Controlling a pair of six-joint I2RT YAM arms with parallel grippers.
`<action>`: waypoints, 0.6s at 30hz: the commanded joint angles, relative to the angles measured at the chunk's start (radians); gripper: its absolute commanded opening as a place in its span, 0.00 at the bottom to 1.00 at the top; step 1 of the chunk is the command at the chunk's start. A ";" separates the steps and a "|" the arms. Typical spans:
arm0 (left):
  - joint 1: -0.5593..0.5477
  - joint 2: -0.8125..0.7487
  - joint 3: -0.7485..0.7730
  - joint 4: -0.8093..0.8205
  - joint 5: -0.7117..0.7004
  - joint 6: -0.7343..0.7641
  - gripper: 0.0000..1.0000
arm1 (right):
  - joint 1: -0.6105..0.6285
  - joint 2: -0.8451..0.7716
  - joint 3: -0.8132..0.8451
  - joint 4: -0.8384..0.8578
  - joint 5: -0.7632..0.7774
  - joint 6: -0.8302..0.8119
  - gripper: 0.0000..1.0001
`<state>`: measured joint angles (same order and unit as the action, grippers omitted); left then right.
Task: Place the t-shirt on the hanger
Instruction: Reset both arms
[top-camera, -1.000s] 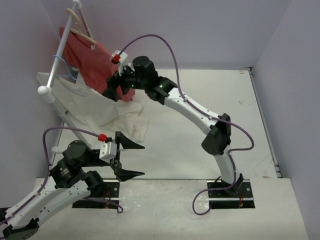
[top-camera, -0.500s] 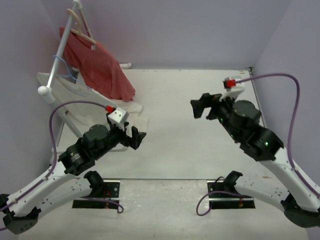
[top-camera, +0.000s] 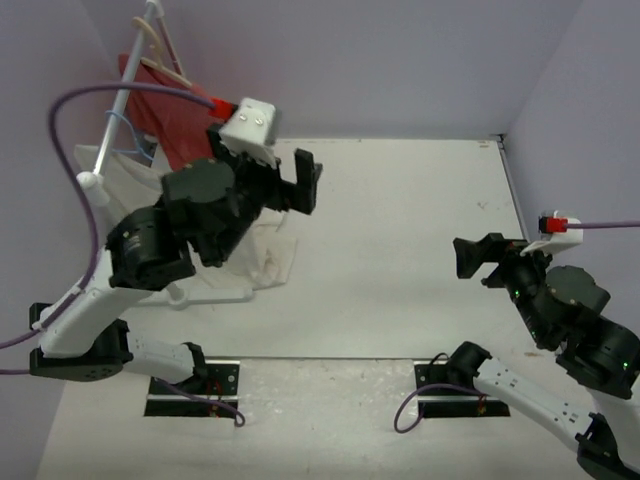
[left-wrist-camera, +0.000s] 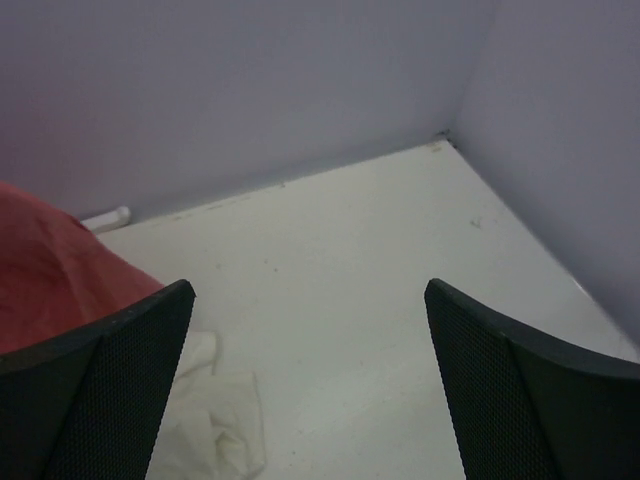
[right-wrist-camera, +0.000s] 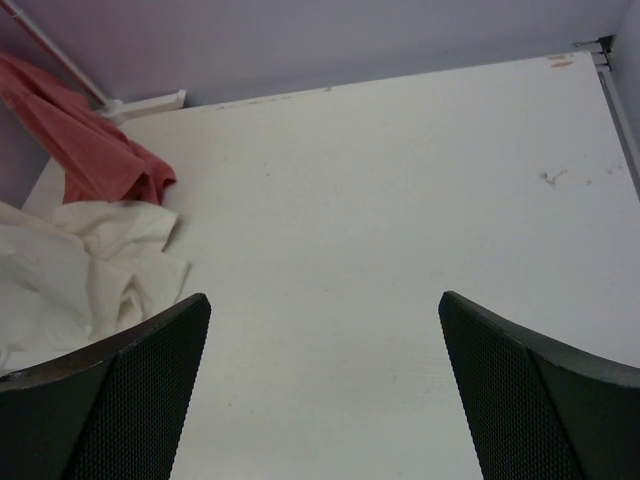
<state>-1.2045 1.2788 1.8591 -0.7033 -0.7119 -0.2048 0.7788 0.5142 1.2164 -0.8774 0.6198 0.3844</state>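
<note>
Jaws wide apart on both arms, nothing held or touched. Left gripper (left-wrist-camera: 308, 300) is up in the air, looking down at the table (top-camera: 400, 220) and its far corner. Right gripper (right-wrist-camera: 325, 305) is at mid right of the top view, also over bare table. T-shirt (right-wrist-camera: 80, 270) hangs from the rack at left, its lower end on the table, just beside the red shirt (right-wrist-camera: 95, 150). Hanger (top-camera: 120, 120) hooks on the rail (top-camera: 125, 90) at upper left; the left arm hides most of the cloth below it.

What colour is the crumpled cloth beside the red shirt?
Cream-white; the t-shirt shows best in the right wrist view.
</note>
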 joint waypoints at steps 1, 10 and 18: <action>0.001 0.064 0.405 -0.243 -0.348 0.116 1.00 | 0.005 -0.050 0.038 -0.120 0.038 0.068 0.99; 0.029 -0.418 0.016 -0.299 -0.462 0.015 1.00 | 0.005 -0.129 0.150 -0.249 0.087 0.034 0.99; 0.122 -0.409 0.048 -0.269 -0.409 0.174 1.00 | 0.005 -0.104 0.182 -0.310 0.121 0.029 0.99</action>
<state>-1.1077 0.7756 1.8915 -0.9696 -1.1323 -0.1301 0.7788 0.3737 1.3740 -1.1259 0.6995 0.4175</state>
